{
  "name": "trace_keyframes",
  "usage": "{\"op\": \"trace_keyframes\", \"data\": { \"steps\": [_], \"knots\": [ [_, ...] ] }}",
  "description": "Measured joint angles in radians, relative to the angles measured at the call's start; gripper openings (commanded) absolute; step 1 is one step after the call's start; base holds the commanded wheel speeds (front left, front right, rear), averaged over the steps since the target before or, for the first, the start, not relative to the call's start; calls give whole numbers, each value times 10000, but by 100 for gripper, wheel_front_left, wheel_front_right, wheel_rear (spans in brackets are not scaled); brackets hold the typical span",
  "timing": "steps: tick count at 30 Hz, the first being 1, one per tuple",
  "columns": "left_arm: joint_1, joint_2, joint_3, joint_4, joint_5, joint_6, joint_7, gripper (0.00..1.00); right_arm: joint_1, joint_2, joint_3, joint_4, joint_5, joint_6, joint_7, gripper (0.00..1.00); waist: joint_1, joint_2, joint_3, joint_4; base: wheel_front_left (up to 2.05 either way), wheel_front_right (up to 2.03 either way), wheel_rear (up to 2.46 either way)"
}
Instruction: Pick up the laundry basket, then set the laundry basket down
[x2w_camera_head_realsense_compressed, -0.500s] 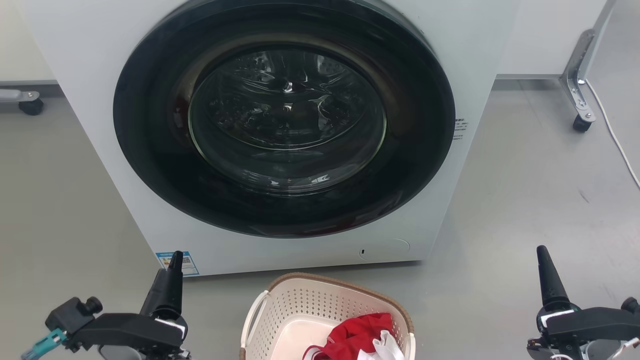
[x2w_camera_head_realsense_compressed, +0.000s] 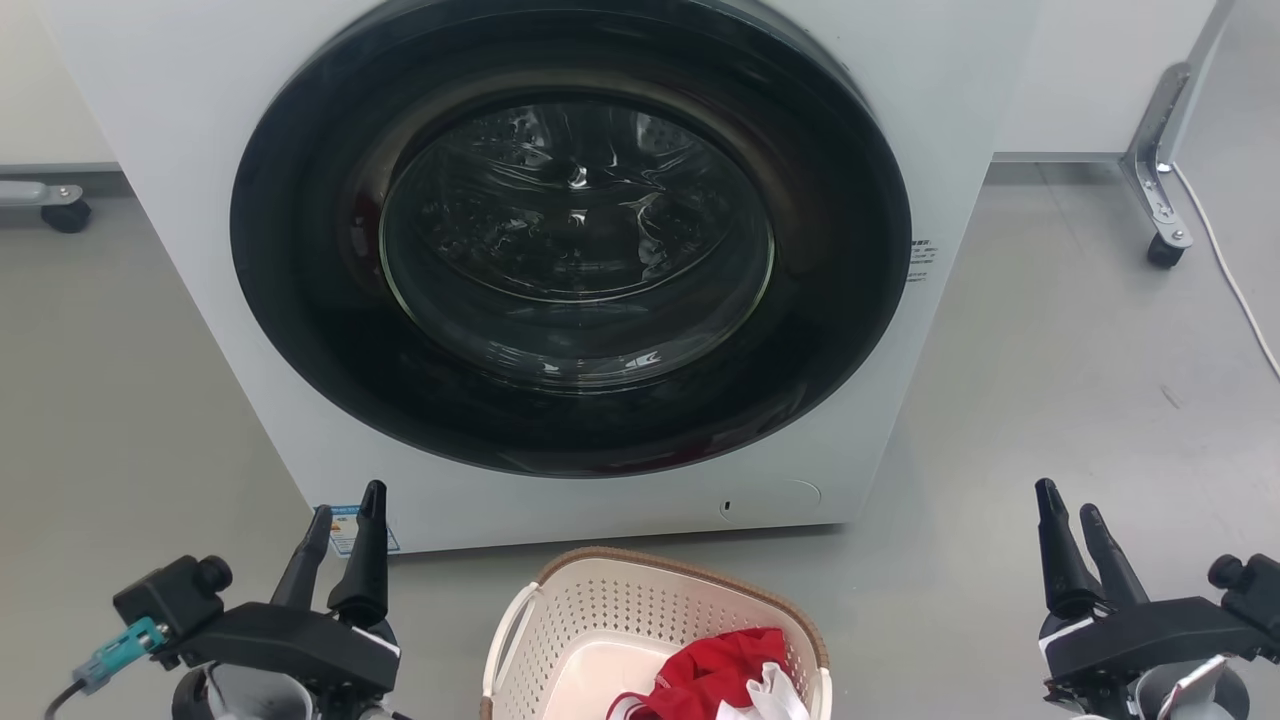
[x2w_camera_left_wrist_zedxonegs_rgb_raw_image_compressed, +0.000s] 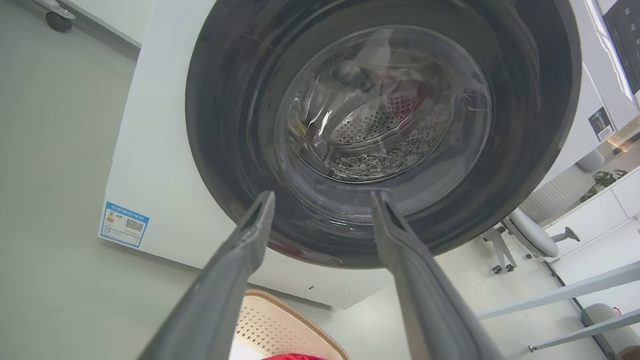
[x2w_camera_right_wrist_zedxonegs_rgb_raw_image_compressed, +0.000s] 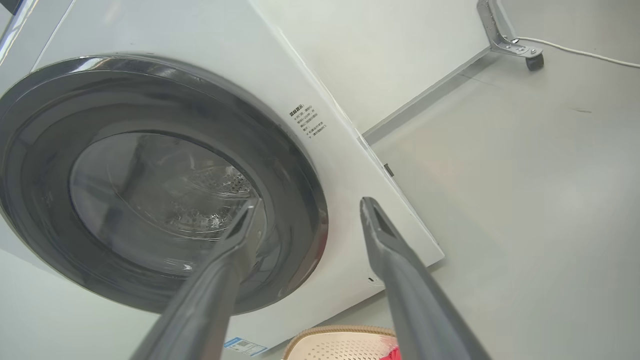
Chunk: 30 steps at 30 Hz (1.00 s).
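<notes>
Head view: left claw (x2w_camera_head_realsense_compressed: 347, 500), right claw (x2w_camera_head_realsense_compressed: 1066, 497), both agape, empty; laundry basket (x2w_camera_head_realsense_compressed: 620, 608) between

L pincer (x2w_camera_head_realsense_compressed: 347, 500) & R pincer (x2w_camera_head_realsense_compressed: 1066, 498) low at sides, fingers apart, tips up.

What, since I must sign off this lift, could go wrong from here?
Both open, the left claw and right claw flank the laundry basket; either could miss a handle loop. The red garment lies to one side, so the basket may tilt. The washing machine stands close behind: a bump risk.
</notes>
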Motion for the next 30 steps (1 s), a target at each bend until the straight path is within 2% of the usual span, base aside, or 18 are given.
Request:
{"op": "trace_keyframes", "data": {
  "steps": [10, 30],
  "knots": [
    [-12, 224, -479, -159, 1507, 322, -382, 100, -117, -270, 617, 35, -1603, -263, -382, 100, 0, 1, -2, 7, 0, 0, 0],
    [-12, 468, -1235, -132, 3624, 838, -1068, 100, -116, -546, 1306, 90, -4011, -694, -1080, 100, 0, 0, -47, -7, 0, 0, 0]
  ]
}}
